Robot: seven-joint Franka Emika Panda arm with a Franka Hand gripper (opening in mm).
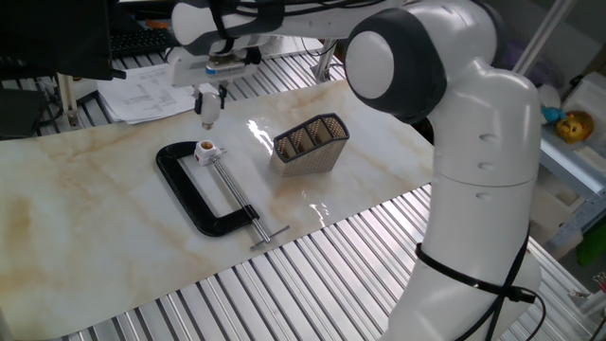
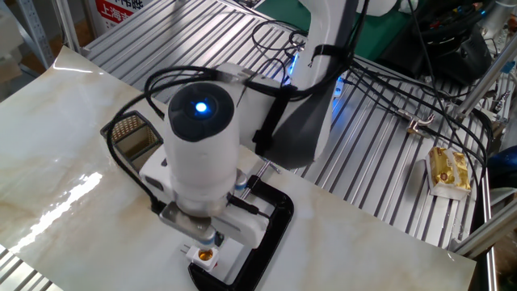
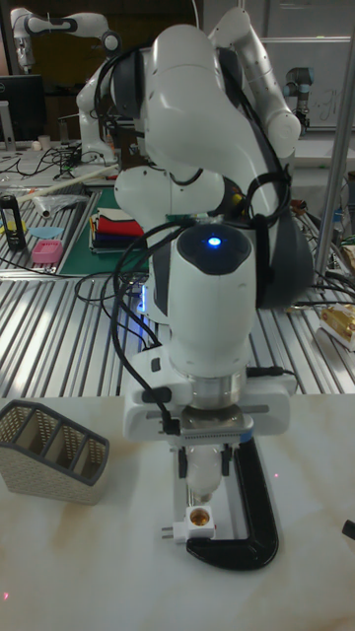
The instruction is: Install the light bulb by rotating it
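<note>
My gripper hangs a little above the small white socket with orange centre, which is held in a black C-clamp on the marble board. In the tall fixed view the gripper is shut on the light bulb, a small white globe that points down just over the socket. A gap remains between the bulb and the socket. In the other fixed view the wrist hides the fingers, and only the socket shows below it.
A mesh basket stands right of the clamp on the board. Papers lie at the far left edge. The clamp's screw handle points toward the front. A yellow packet lies on the slatted table.
</note>
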